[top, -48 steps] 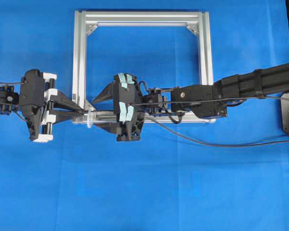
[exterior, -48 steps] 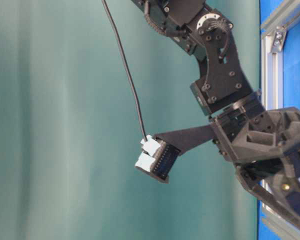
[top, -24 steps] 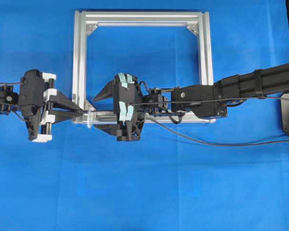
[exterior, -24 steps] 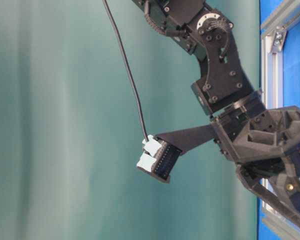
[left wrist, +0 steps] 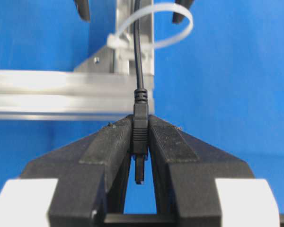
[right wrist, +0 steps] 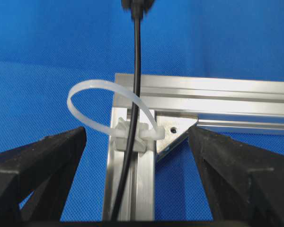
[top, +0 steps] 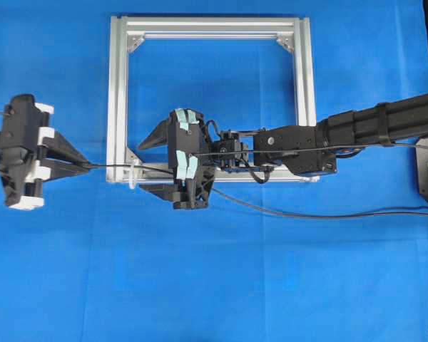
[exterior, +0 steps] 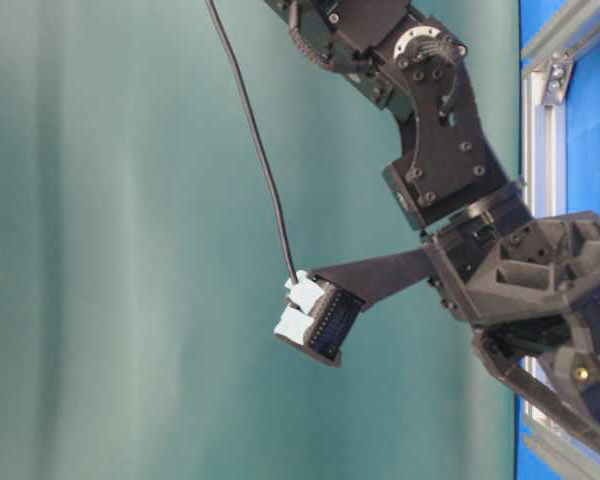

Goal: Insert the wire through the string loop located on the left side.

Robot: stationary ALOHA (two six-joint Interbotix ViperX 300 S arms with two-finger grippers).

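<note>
The blue worktop [top: 271,285] carries a square silver aluminium frame [top: 301,85] lying flat. The right arm [top: 357,128] reaches across the middle to the frame's lower left corner, where the right claw [top: 152,164] hangs with its fingers [right wrist: 42,165] spread wide apart, one on each side of the corner, gripping nothing. The left claw [top: 85,165] sits to the left of the frame, apart from it, clamped on the wire's plug [left wrist: 140,137], whose tip pokes out behind the pads. The wire [top: 114,167] runs from that plug rightward through the string loop [top: 133,174], a white tie standing on the frame's lower left corner, and on beneath the right claw.
</note>
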